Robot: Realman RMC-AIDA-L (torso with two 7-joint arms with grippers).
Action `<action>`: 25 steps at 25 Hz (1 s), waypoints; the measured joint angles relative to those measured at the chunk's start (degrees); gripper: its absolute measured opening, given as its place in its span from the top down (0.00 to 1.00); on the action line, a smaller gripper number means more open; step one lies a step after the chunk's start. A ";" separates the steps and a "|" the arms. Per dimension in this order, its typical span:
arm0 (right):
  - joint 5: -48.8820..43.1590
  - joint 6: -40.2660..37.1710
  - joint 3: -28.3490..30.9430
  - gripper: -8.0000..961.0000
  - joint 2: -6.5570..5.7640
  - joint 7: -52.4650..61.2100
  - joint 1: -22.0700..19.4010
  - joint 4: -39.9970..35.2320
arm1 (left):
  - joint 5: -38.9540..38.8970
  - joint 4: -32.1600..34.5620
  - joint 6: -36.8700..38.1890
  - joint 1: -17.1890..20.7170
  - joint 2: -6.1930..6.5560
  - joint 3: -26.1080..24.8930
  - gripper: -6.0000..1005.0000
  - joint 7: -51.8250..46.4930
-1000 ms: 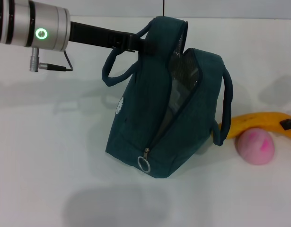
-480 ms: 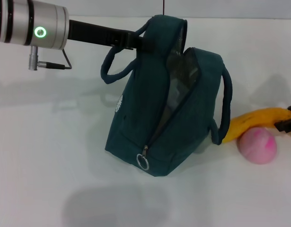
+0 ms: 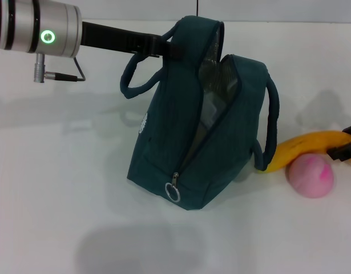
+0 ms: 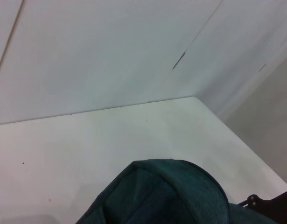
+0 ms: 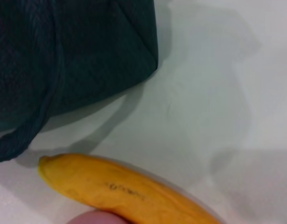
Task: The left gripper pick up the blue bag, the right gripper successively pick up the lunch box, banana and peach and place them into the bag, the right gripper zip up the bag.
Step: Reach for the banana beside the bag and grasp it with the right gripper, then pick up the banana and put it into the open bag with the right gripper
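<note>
Peach [image 3: 310,176]: lying on the bench [image 3: 55,188], touching the banana [image 3: 303,148].
Right gripper [image 3: 345,149]: reaching over the banana's far end; finger state unclear.
Bag [image 3: 204,125]: standing unzipped, banana just beside it.
Left gripper [image 3: 158,50]: fingers clamping the bag's top.

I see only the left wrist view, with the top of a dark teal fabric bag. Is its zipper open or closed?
Observer: Open. In the head view the dark teal fabric bag gapes along its side, and the metal ring pull hangs low.
Operator: Where is the fruit?
Observer: The long yellow banana and the round pink peach lie on the white table, outside the bag, on its right.
Operator: And the right gripper?
Observer: Only a black part of the right gripper shows, at the banana's far end.
</note>
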 joint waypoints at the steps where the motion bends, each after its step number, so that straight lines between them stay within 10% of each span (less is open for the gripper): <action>1: -0.12 0.10 -0.01 0.31 -0.05 0.00 0.19 0.45 | 0.00 0.00 0.00 -0.01 0.00 0.00 0.95 0.00; 18: -3.10 0.09 1.41 0.53 -0.33 0.53 0.80 2.27 | -0.08 0.01 0.00 0.22 -0.02 0.00 0.95 0.00; 25: -3.47 -0.02 10.72 0.53 -0.55 0.60 -0.34 1.96 | -0.12 0.13 0.00 0.37 -0.02 -0.21 0.95 -0.07</action>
